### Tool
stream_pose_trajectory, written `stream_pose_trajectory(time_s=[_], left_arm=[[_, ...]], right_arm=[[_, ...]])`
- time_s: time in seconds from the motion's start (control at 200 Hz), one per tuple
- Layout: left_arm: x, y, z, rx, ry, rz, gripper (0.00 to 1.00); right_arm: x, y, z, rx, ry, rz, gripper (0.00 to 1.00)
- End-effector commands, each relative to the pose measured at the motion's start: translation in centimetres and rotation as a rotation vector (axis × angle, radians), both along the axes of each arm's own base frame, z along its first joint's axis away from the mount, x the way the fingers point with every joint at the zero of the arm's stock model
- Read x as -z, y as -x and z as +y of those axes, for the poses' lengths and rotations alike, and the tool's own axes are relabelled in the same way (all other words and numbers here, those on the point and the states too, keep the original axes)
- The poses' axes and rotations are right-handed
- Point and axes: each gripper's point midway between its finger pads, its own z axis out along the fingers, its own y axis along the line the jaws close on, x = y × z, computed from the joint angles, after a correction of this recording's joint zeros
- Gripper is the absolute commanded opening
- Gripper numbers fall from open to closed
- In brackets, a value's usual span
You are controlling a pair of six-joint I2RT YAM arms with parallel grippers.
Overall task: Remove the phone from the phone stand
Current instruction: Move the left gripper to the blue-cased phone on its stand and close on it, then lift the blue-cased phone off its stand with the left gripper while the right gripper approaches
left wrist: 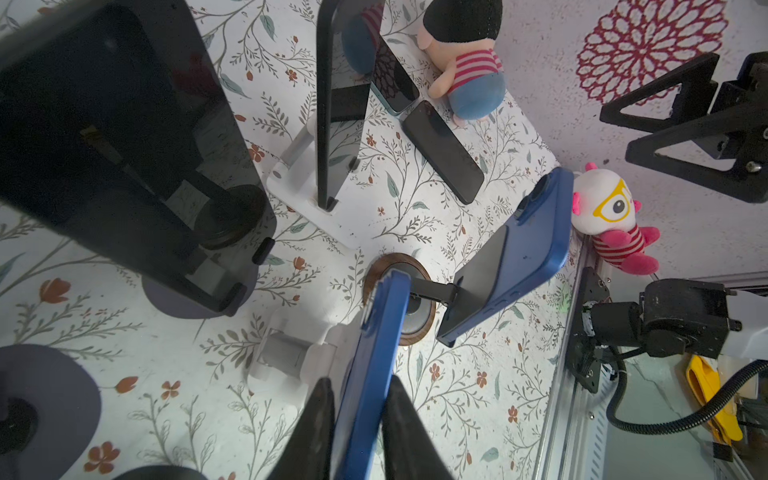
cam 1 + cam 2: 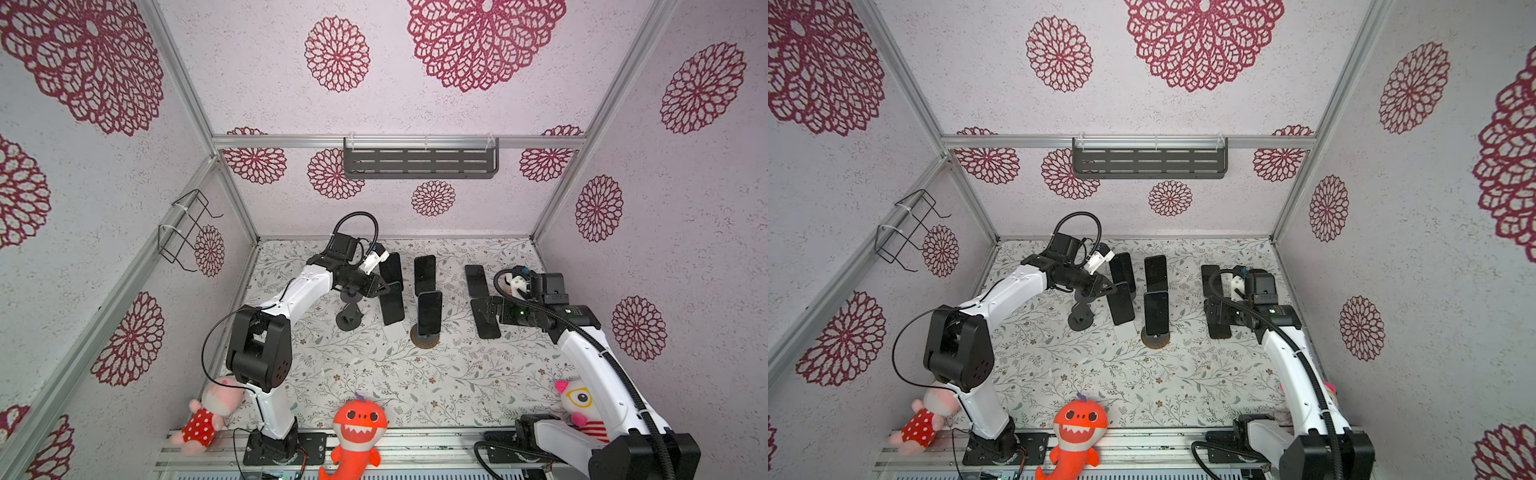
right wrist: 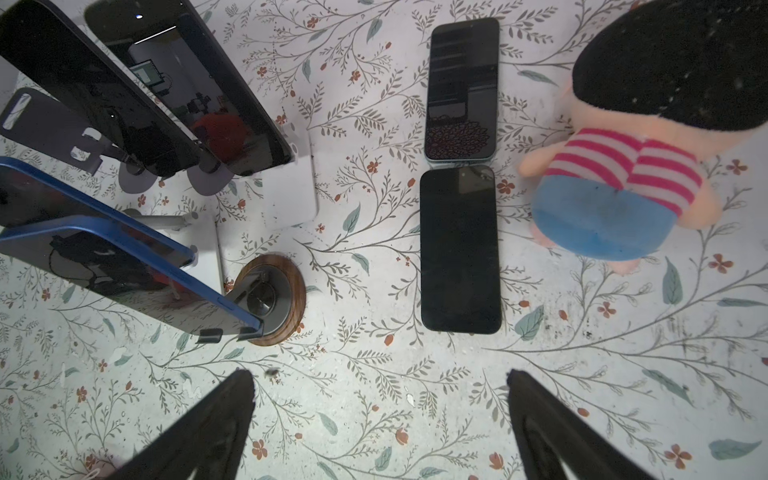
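Observation:
A blue-cased phone (image 1: 374, 357) with a dark screen (image 2: 392, 305) leans on a white phone stand (image 2: 397, 330) left of centre. My left gripper (image 1: 360, 380) is shut on it, one black finger (image 1: 318, 419) against each face. In both top views this gripper (image 2: 384, 286) reaches in from the left at the phone's upper end. My right gripper (image 3: 380, 399) stands open over bare tablecloth, its fingers (image 3: 224, 419) wide apart with nothing between them. In a top view it (image 2: 484, 309) hovers over the flat phones on the right.
A second blue phone (image 2: 429, 311) stands on a round wooden-based stand (image 2: 424, 338). Two more phones (image 2: 391, 268) (image 2: 424, 274) stand behind. An empty black stand (image 2: 349, 316) is on the left. Two phones (image 3: 460, 249) (image 3: 462, 89) lie flat. Plush toys (image 2: 359, 428) line the front edge.

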Motion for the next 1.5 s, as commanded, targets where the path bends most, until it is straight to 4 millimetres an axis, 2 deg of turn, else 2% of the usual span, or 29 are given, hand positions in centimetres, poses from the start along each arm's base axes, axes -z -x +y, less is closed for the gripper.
stream_pose_trajectory(time_s=[0.0, 0.18, 0.35, 0.721, 0.911, 1.001, 1.206, 1.376, 1.496], left_arm=[[-0.2, 0.5, 0.2, 0.014, -0.006, -0.015, 0.19], [-0.2, 0.6, 0.3, 0.016, -0.011, -0.009, 0.14], [-1.0, 0.8, 0.3, 0.013, -0.006, -0.015, 0.13], [-4.3, 1.9, 0.3, 0.023, 0.051, -0.051, 0.1], [-6.0, 2.2, 0.5, 0.002, 0.069, -0.065, 0.05], [-7.3, 2.4, 0.9, -0.024, 0.083, -0.057, 0.0], [-11.6, 3.7, 1.9, -0.067, 0.105, -0.076, 0.0], [-14.9, 4.8, 3.2, -0.128, 0.143, -0.008, 0.0], [-16.7, 5.3, 3.5, -0.163, 0.227, 0.11, 0.0]], right_arm=[[0.1, -0.1, -0.2, 0.0, 0.013, -0.001, 0.97], [-0.5, -0.7, 0.3, -0.011, -0.016, -0.011, 0.95], [-1.0, -0.8, 0.6, -0.02, -0.024, -0.024, 0.93], [-1.2, -0.9, 1.1, -0.039, -0.032, -0.031, 0.92], [-1.4, -1.0, 1.2, -0.048, -0.031, -0.032, 0.91], [-2.3, -1.2, 1.2, -0.05, -0.03, -0.039, 0.9], [-5.3, -1.6, 2.5, -0.074, -0.053, -0.094, 0.86], [-8.2, -1.6, 5.1, -0.136, -0.03, -0.148, 0.83], [-10.4, -1.5, 7.8, -0.208, -0.016, -0.181, 0.82]])
